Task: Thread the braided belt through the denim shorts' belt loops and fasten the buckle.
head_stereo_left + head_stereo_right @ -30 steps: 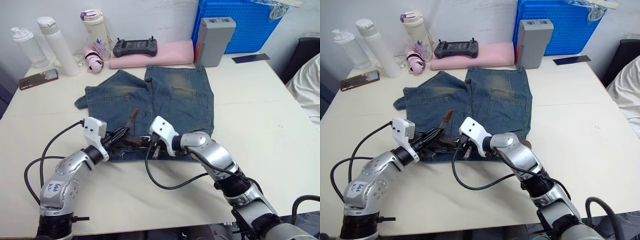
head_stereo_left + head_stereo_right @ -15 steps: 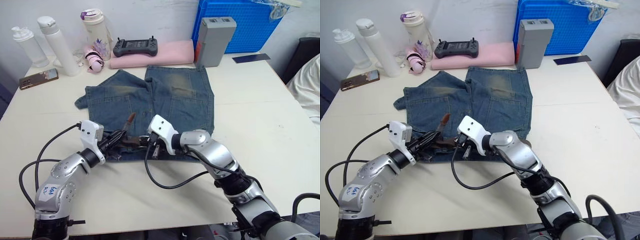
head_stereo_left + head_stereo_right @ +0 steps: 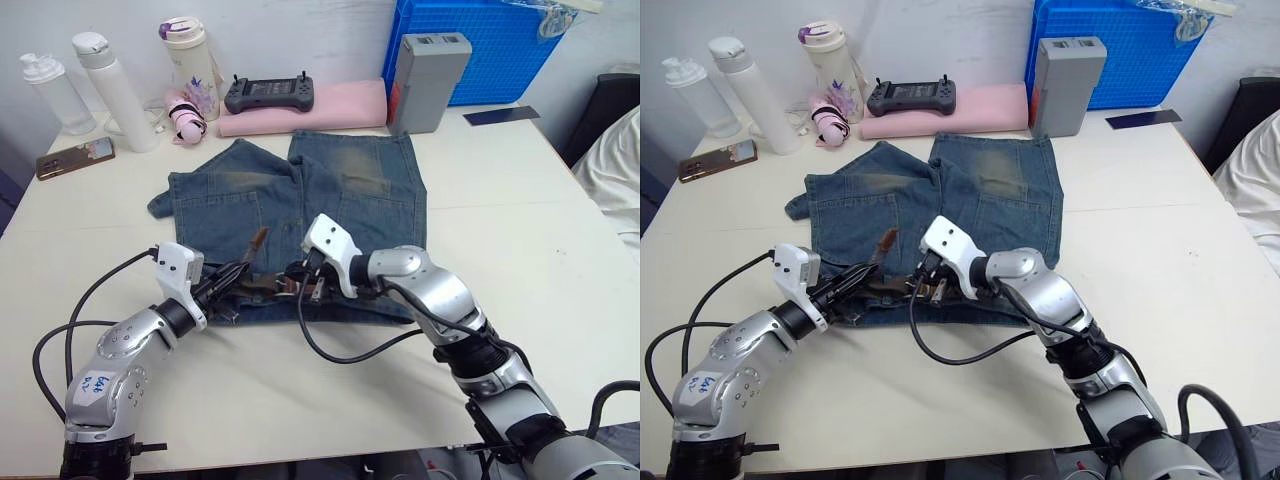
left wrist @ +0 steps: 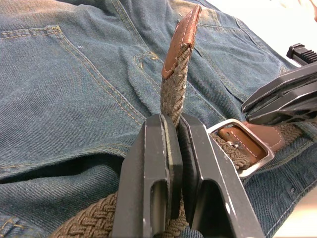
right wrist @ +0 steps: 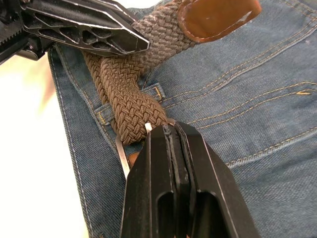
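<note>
Your right hand (image 3: 300,284) is shut just above the buckle (image 4: 246,144). Your left hand (image 3: 228,281) still squeezes the braided belt (image 4: 173,94), lying on the near waistband of the denim shorts (image 3: 330,200). Fastening looks close.

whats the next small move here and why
Probably the left claw should keep drawing the braided belt through the buckle. It is shut on the strap just past the frame, the leather tip stands free, and the right claw is off the buckle on the denim shorts.
</note>
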`<state>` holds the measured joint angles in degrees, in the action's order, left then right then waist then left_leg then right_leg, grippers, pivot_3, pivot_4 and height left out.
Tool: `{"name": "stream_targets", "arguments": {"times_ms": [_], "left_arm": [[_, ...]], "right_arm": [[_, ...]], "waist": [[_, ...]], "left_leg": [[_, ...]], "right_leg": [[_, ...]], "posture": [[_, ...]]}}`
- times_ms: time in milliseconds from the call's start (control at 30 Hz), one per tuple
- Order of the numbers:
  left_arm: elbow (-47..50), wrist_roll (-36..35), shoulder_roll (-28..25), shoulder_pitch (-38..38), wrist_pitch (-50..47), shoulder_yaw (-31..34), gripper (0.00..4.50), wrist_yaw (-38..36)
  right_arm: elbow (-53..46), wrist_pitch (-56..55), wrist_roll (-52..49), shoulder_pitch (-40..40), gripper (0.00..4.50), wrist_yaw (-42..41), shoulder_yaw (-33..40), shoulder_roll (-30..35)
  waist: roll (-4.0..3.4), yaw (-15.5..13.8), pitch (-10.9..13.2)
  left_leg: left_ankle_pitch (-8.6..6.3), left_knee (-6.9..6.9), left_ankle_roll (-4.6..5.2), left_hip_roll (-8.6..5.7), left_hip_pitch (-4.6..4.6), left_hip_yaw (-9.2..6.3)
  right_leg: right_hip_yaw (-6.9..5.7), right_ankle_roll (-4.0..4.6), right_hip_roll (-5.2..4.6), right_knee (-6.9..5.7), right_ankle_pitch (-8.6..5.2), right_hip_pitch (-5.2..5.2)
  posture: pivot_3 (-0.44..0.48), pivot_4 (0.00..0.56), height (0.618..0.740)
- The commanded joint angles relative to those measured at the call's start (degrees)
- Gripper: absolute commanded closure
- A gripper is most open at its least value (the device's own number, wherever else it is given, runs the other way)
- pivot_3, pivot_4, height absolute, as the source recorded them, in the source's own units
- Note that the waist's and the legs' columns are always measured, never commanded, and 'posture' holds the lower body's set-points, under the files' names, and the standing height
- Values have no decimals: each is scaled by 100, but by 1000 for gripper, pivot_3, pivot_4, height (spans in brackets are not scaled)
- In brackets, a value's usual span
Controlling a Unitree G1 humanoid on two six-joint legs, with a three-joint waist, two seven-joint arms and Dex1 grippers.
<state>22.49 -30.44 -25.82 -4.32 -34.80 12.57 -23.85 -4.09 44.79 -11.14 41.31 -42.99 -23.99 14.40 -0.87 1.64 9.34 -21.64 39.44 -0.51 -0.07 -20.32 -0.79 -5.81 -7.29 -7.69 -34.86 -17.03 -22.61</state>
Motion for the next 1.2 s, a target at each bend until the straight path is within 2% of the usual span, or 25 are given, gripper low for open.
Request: {"name": "stream_targets", "arguments": {"times_ms": [33, 433, 533, 667, 800, 967, 1200], "left_arm": [[269, -10, -45, 11, 123, 121, 4500, 5], [233, 53, -32, 38, 218, 32, 4500, -27], [195, 86, -45, 33, 254, 17, 4500, -56], [84, 157, -98, -41, 359, 24, 4500, -141], [-62, 222, -215, -221, 478, 58, 4500, -303], [-349, 279, -429, -552, 674, 57, 4500, -622], [-961, 343, -812, -1433, 869, -100, 4500, -1261]], "right_arm": [[-2, -181, 44, 28, 4381, -79, -91, -53], [730, -314, 245, 328, 4381, -357, -408, -171], [912, -266, 312, 482, 4381, -585, -600, -168], [1305, -123, 482, 890, 4381, -1278, -1201, -64], [1684, -260, 685, 1122, 4381, -1670, -1538, -152], [2323, -509, 1023, 1365, 4381, -1748, -1652, -535], [2546, -857, 1623, 1254, 4381, -1995, -2138, -619]], "waist": [[0, -1, 0], [0, 12, 0], [0, 14, 0], [-1, 29, 0], [-1, 31, 0], [0, 139, -1], [-1, 180, -2]], "left_leg": [[0, 0, 0, 0, 0, 0], [1, 0, -2, 0, 1, 0], [1, 0, -2, 0, 2, 0], [2, -2, -3, 1, 5, 3], [2, -11, -4, 2, 10, 2], [6, -21, -11, 3, 19, 8], [19, -29, -33, 16, 31, 8]], "right_leg": [[0, 0, 0, 0, 0, 0], [0, 0, 1, 0, 0, 0], [0, 0, 1, -1, 0, 0], [1, 0, 2, -1, 0, 1], [0, 0, 2, 0, 0, 1], [0, 1, 4, -1, 0, 2], [-1, 8, 16, -10, -4, 3]], "posture": [[0, 150, 739], [0, 150, 739], [0, 150, 739], [0, 150, 739], [0, 150, 739], [0, 150, 739], [0, 150, 739]]}}
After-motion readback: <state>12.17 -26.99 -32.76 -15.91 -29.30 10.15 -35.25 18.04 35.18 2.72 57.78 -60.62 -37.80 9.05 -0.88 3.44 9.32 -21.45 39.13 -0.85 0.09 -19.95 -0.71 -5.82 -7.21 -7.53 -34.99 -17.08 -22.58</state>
